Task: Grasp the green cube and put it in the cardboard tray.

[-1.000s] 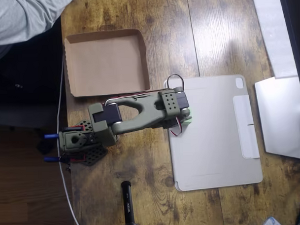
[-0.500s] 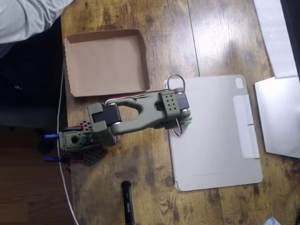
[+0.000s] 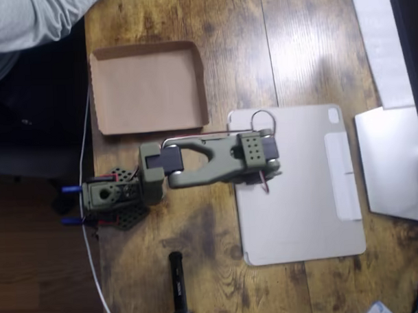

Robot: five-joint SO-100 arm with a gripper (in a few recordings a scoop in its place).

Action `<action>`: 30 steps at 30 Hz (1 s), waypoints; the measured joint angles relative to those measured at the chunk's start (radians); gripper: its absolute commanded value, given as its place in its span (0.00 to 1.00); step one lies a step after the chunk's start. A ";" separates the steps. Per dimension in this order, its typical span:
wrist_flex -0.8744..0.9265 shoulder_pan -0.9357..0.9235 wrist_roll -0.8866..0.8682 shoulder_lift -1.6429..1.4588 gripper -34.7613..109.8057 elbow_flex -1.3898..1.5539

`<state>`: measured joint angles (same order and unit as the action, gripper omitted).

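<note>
Brown and shallow, the roughly square cardboard tray [image 3: 148, 86] sits toward the upper left of the dark wooden table [image 3: 288, 51] in the overhead view, its low walls upright and its flat bottom bare. Below it, the olive-green robot arm [image 3: 202, 160] reaches from its black perforated base [image 3: 114, 201] near the table's left edge out to the right, ending over the upper left part of a flat pale grey tablet cover [image 3: 303, 184]. The two-finger gripper [image 3: 264, 175] lies beneath the arm's boxy wrist block, so whether its fingers are spread, pressed together or pinching something cannot be told. The small pastel-green cube cannot be made out anywhere; the wrist covers the patch of the cover below it. The tray stands well apart from the gripper, up and to the left. A thin looped wire [image 3: 261, 117] arcs above the wrist. A white cable [image 3: 85, 154] runs along the table's left edge, and a person's grey sleeve [image 3: 26, 25] fills the upper left corner.
</note>
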<state>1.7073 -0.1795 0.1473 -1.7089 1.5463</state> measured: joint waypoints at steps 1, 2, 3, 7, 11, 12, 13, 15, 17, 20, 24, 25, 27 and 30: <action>0.028 -0.003 -0.005 0.000 0.27 -0.044; 0.043 -0.003 -0.006 -0.002 0.27 -0.072; 0.051 -0.003 -0.015 -0.002 0.27 -0.098; 0.063 0.028 -0.031 0.005 0.28 -0.193; 0.064 0.114 -0.034 0.071 0.28 -0.255; 0.064 0.135 -0.031 0.092 0.28 -0.268; 0.064 0.153 -0.029 0.100 0.28 -0.278; 0.064 0.178 -0.032 0.117 0.29 -0.288; 0.064 0.206 -0.049 0.129 0.29 -0.290; 0.064 0.233 -0.064 0.149 0.31 -0.304; 0.051 0.224 -0.064 0.161 0.34 -0.307; 0.044 0.221 -0.066 0.161 0.35 -0.307; 0.029 0.210 -0.052 0.161 0.37 -0.307; 0.018 0.198 -0.031 0.161 0.38 -0.305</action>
<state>1.7257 0.0184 0.1166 -1.5478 1.2410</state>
